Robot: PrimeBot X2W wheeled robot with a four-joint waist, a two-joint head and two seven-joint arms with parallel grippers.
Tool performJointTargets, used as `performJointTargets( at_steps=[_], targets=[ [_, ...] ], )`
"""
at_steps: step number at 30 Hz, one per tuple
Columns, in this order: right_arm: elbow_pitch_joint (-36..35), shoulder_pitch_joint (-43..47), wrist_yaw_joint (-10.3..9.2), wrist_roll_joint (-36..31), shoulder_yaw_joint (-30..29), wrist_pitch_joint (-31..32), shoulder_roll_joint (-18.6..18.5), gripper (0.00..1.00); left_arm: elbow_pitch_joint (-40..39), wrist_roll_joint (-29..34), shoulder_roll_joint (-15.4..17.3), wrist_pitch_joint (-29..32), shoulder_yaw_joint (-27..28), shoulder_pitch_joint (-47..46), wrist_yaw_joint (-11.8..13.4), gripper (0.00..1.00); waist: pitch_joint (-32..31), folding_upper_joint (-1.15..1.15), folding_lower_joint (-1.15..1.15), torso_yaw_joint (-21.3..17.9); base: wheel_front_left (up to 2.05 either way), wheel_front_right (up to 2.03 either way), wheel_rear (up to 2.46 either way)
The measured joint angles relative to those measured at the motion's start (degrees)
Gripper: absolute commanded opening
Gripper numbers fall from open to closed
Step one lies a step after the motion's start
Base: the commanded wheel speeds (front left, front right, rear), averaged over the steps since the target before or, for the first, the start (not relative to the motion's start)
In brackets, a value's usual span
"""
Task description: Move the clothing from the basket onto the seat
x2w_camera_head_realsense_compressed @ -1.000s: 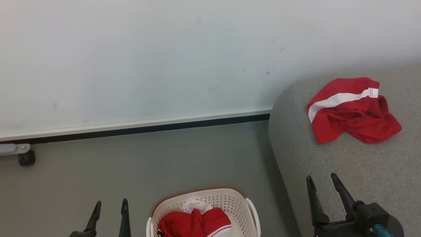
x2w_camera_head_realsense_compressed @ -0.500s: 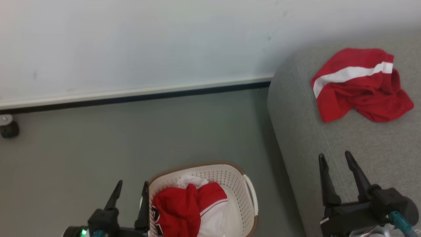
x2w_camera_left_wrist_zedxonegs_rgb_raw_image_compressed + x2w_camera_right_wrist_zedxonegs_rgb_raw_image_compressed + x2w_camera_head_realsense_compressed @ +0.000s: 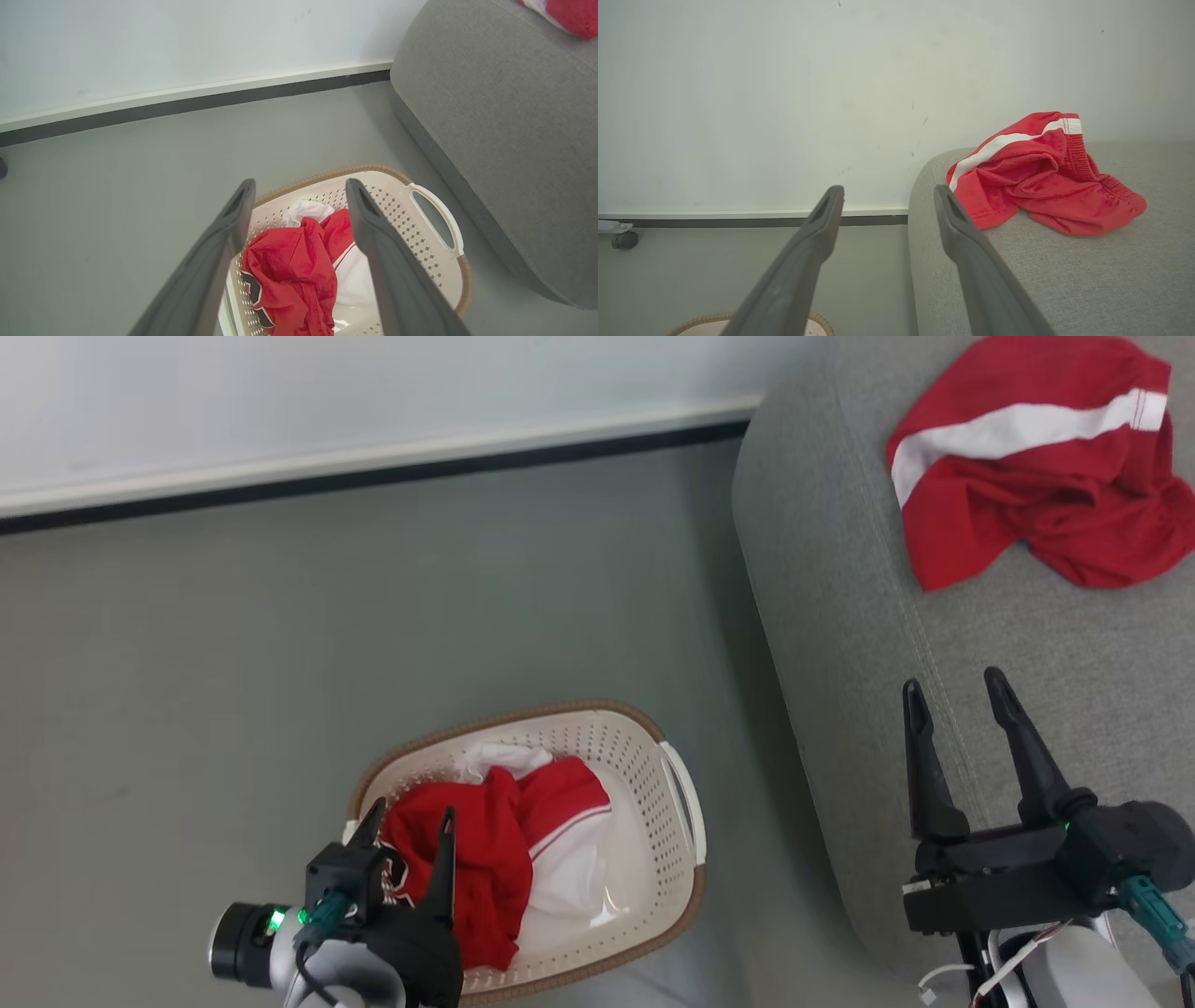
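Left hand (image 3: 411, 814) spread wide over the basket (image 3: 653, 859), right hand (image 3: 950, 681) spread wide over the seat (image 3: 1027, 663).

In the head view the basket stands at the lower middle on the grey floor (image 3: 233, 644), near the seat's rounded corner. Crumpled red-and-white clothing (image 3: 495, 868) lies in its left half. The left hand's two fingers, at the lower left, frame that heap without closing on it; whether the tips touch the cloth cannot be told. The right hand, at the lower right, holds nothing. A red garment (image 3: 1027, 476) with a white stripe lies bunched on the seat at the upper right, well apart from the right hand. In the right wrist view it sits right of the fingers, before the pale wall (image 3: 738, 93).
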Motion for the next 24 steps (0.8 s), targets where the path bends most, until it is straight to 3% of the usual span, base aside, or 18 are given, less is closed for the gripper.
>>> performJointTargets(
  at_steps=[24],
  targets=[
    [-8.87,-10.04,-0.43,-1.68,-2.05,-0.15,-0.12,1.00,16.47,3.20,-2.41,4.05,-3.85,-19.66,-0.43,1.00,21.46,0.01,0.00,-4.46,0.00,0.00,0.00]
  ],
)
